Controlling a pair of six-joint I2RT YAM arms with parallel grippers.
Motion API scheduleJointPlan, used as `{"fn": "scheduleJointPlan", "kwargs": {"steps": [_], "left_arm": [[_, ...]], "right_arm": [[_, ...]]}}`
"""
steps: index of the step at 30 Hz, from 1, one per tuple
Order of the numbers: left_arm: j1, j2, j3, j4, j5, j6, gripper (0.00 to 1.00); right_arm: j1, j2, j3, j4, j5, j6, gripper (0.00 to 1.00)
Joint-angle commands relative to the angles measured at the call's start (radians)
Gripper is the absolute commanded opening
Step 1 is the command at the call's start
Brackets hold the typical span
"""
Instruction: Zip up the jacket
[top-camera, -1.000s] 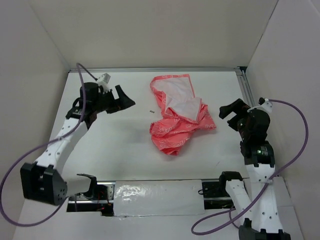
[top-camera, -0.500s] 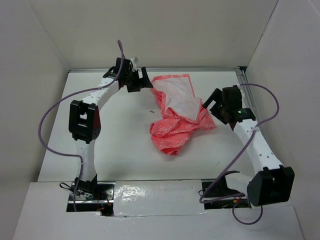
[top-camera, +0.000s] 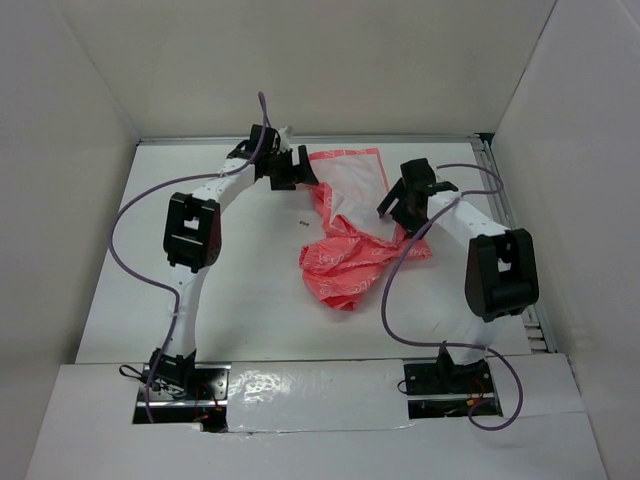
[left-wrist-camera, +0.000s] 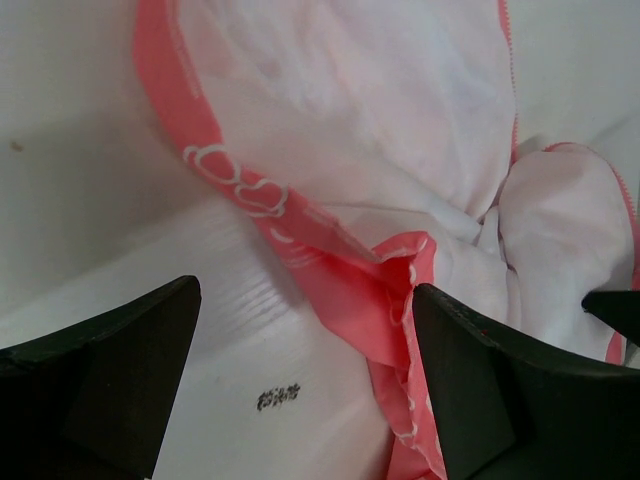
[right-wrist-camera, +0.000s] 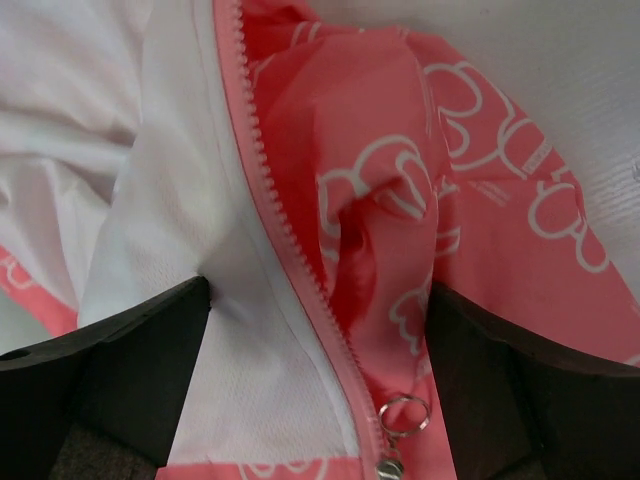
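The coral-pink jacket (top-camera: 352, 250) lies crumpled in the middle of the table, with its white lining (top-camera: 358, 195) turned up. My left gripper (top-camera: 300, 172) is open at the jacket's far left edge. In the left wrist view the gripper (left-wrist-camera: 305, 292) straddles the pink edge (left-wrist-camera: 345, 285) just above the table. My right gripper (top-camera: 397, 215) is open over the jacket's right side. In the right wrist view the gripper (right-wrist-camera: 320, 295) straddles the zipper teeth (right-wrist-camera: 280, 225), with the slider and its ring pull (right-wrist-camera: 402, 414) near the bottom edge. Neither gripper holds anything.
A small dark mark (top-camera: 303, 223) is on the table left of the jacket; it also shows in the left wrist view (left-wrist-camera: 278, 397). A metal rail (top-camera: 490, 175) runs along the far and right table edges. White walls enclose the table on three sides.
Both arms have swung in from the sides and reached forward to the jacket. The left gripper now sits at its far left edge, the right over its right side.
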Motion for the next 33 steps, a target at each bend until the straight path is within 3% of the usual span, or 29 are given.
{"fn": "scheduleJointPlan", "kwargs": {"steps": [1, 3, 4, 6, 7, 8, 9, 10, 12, 15, 18, 21, 23, 24, 26, 28, 31, 32, 33], "left_arm": [[-0.015, 0.052, 0.069, 0.094, 0.096, 0.020, 0.99], [-0.025, 0.085, 0.116, 0.097, 0.106, 0.020, 0.99], [-0.027, 0.124, 0.135, 0.095, 0.109, 0.016, 0.95], [-0.030, 0.163, 0.207, 0.095, 0.128, 0.008, 0.71], [-0.028, 0.196, 0.249, 0.101, 0.154, -0.001, 0.42], [-0.028, 0.207, 0.262, 0.118, 0.171, -0.001, 0.23], [-0.027, 0.214, 0.268, 0.139, 0.180, -0.009, 0.02], [-0.025, 0.214, 0.280, 0.158, 0.177, -0.020, 0.00], [-0.018, 0.183, 0.297, 0.221, 0.195, -0.018, 0.00], [0.005, 0.113, 0.372, 0.300, 0.214, -0.017, 0.00], [0.048, 0.005, 0.489, 0.368, 0.235, -0.030, 0.00], [0.106, -0.157, 0.482, 0.463, 0.234, -0.034, 0.00], [0.154, -0.281, 0.460, 0.468, 0.283, -0.009, 0.00], [0.166, -0.321, 0.408, 0.450, 0.298, 0.006, 0.00], [0.186, -0.471, 0.307, 0.433, 0.341, 0.063, 0.00], [0.170, -0.576, 0.083, 0.422, 0.376, 0.172, 0.00], [0.076, -0.771, -0.252, 0.340, 0.315, 0.325, 0.00], [0.045, -0.870, -0.343, 0.333, 0.291, 0.357, 0.00], [-0.023, -0.916, -0.547, 0.328, 0.189, 0.385, 0.00]], "right_arm": [[0.005, 0.046, 0.090, -0.061, 0.106, 0.070, 0.91], [0.004, 0.052, 0.087, -0.065, 0.142, 0.086, 0.87], [0.004, 0.057, 0.083, -0.051, 0.148, 0.087, 0.74], [0.001, 0.066, 0.095, -0.048, 0.146, 0.080, 0.66], [-0.004, 0.081, 0.128, -0.058, 0.151, 0.064, 0.47], [-0.005, 0.090, 0.148, -0.064, 0.150, 0.055, 0.30], [-0.010, 0.098, 0.174, -0.072, 0.153, 0.043, 0.07], [-0.013, 0.122, 0.247, -0.096, 0.168, 0.021, 0.00], [-0.019, 0.150, 0.338, -0.121, 0.177, -0.024, 0.00], [-0.018, 0.257, 0.649, -0.210, 0.208, -0.129, 0.00], [-0.007, 0.342, 1.200, -0.340, 0.286, -0.224, 0.00], [0.015, 0.287, 1.377, -0.257, 0.288, -0.331, 0.00], [0.039, 0.172, 1.264, -0.154, 0.268, -0.402, 0.00], [0.073, 0.053, 1.112, -0.079, 0.275, -0.414, 0.00], [0.111, -0.094, 0.958, -0.032, 0.274, -0.460, 0.00], [0.165, -0.159, 0.767, -0.047, 0.272, -0.466, 0.00], [0.231, -0.227, 0.534, -0.146, 0.307, -0.392, 0.02], [0.252, -0.259, 0.467, -0.159, 0.336, -0.359, 0.05], [0.271, -0.270, 0.334, -0.176, 0.382, -0.289, 0.07]]}}
